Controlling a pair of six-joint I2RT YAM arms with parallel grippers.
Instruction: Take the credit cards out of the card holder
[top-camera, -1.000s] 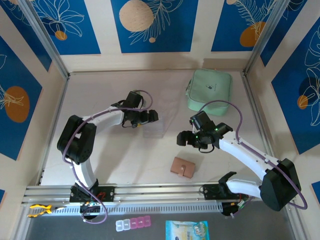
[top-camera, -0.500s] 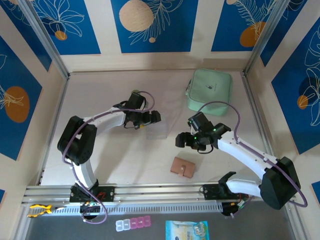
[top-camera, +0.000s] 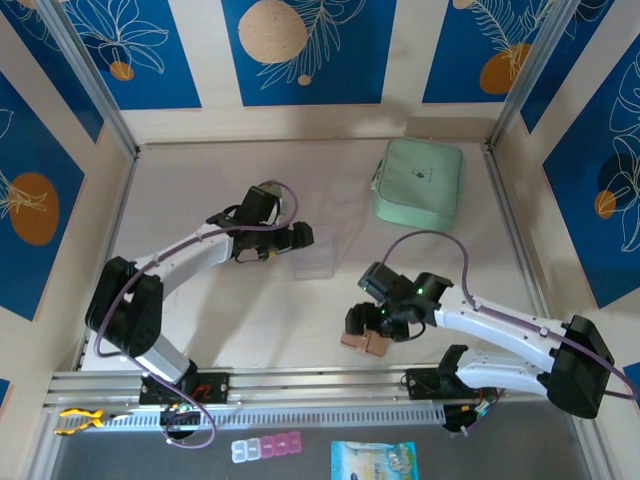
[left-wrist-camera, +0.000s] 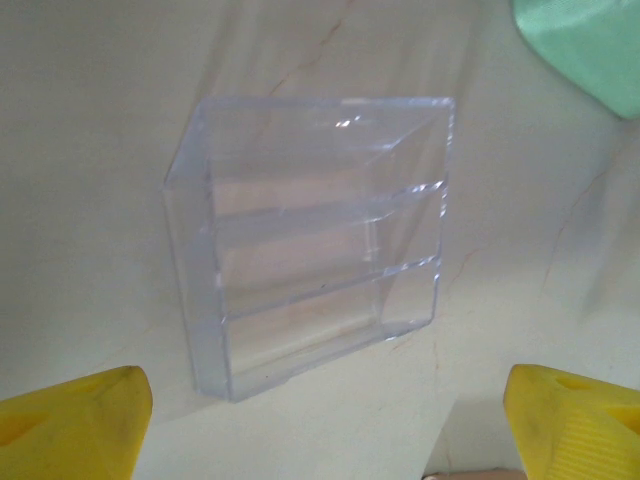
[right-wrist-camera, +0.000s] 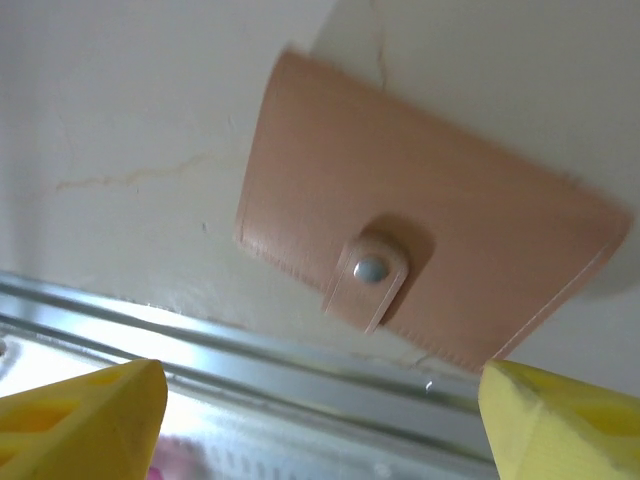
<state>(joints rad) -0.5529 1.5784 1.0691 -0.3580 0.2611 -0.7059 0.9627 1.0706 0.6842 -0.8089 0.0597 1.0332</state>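
The card holder (right-wrist-camera: 420, 235), a salmon-pink wallet, lies shut on the table with its snap tab (right-wrist-camera: 371, 272) fastened. No credit cards are in sight; they are hidden. My right gripper (right-wrist-camera: 320, 420) hangs open just above the wallet's far edge, its yellow fingertips (right-wrist-camera: 85, 410) wide on either side and touching nothing. From above, the right gripper (top-camera: 374, 330) partly covers the card holder (top-camera: 358, 345). My left gripper (top-camera: 298, 240) stands open beside the clear plastic piece (top-camera: 312, 262). In its wrist view, that left gripper (left-wrist-camera: 325, 430) holds nothing, and the clear piece (left-wrist-camera: 310, 240) lies ahead of it.
A mint-green zip pouch (top-camera: 420, 180) lies at the back right, its corner (left-wrist-camera: 585, 50) in the left wrist view. The metal rail (right-wrist-camera: 300, 370) of the table's near edge runs right below the wallet. Small pill boxes (top-camera: 266, 447) and a packet (top-camera: 373, 462) lie beyond the rail.
My right arm has swung toward the near edge and come down over the card holder. The left arm has risen a little, its gripper staying by the clear piece.
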